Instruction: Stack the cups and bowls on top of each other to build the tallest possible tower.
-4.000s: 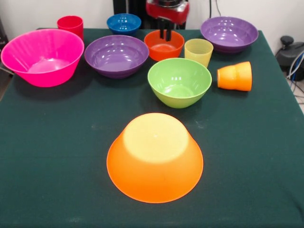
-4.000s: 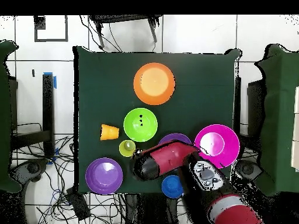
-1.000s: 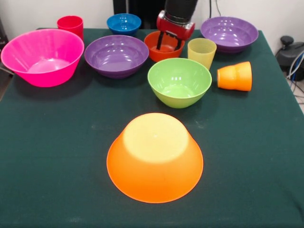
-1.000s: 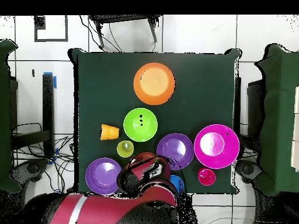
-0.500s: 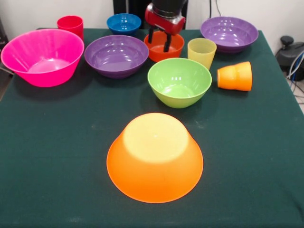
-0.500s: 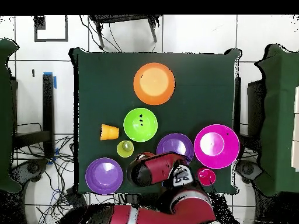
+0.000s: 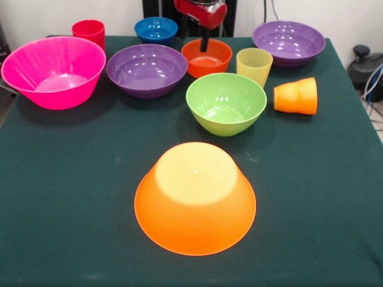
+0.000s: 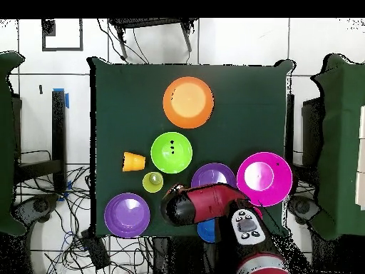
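My gripper (image 7: 195,37) hangs open and empty just above the small orange-red bowl (image 7: 206,57) at the table's far side. In the overhead view the arm (image 8: 207,205) hides that bowl. The big orange bowl (image 7: 194,198) lies upside down near the front, alone. The green bowl (image 7: 226,103), two purple bowls (image 7: 146,69) (image 7: 289,42), the big pink bowl (image 7: 54,72) and the small blue bowl (image 7: 155,28) stand upright and apart. The red cup (image 7: 88,30) and the pale yellow cup (image 7: 251,63) stand upright. The orange cup (image 7: 296,95) lies on its side.
The dark green tablecloth (image 7: 72,209) covers the whole table. All the things except the big orange bowl (image 8: 188,102) crowd the half of the table nearest the robot. Cables and chair legs lie on the floor around the table (image 8: 107,85).
My gripper has opened above the orange-red bowl, still empty. The bowl stays on the table. In the overhead view the arm has moved only slightly.
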### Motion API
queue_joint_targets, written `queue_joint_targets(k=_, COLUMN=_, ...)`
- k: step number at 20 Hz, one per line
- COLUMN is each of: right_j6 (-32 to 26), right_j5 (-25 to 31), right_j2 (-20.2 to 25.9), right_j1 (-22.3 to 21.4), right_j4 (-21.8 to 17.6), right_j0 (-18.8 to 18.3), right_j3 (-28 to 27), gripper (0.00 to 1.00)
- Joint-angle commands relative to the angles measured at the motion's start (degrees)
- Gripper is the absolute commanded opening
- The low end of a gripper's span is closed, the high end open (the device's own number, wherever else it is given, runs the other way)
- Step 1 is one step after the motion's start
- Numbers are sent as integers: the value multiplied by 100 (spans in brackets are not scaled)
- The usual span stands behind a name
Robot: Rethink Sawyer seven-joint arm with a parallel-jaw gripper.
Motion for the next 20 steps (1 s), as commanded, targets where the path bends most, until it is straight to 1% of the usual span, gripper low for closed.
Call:
queue_joint_targets(k=1, right_j6=-812, right_j5=225, right_j2=1157, right_j1=32, right_j4=41, right_j0=-76, right_j3=217, gripper=100)
queue_joint_targets(k=7, right_j6=-336, right_j5=-50, right_j2=998, right_j1=313, right_j4=-25, right_j0=258, right_j3=-35, gripper=100)
queue_joint_targets(k=10, right_j6=-167, right_j5=-245, right_j2=847, right_j1=529, right_j4=-115, right_j0=429, right_j3=-169, gripper=100)
queue_joint_targets(k=13, right_j6=-17, right_j5=-530, right_j2=702, right_j1=601, right_j4=-193, right_j0=568, right_j3=-173, gripper=100)
queue_joint_targets(k=15, right_j6=65, right_j5=-613, right_j2=587, right_j1=638, right_j4=-216, right_j0=684, right_j3=-206, gripper=100)
queue_joint_targets(k=20, right_j6=59, right_j5=-633, right_j2=465, right_j1=661, right_j4=-199, right_j0=803, right_j3=-235, gripper=100)
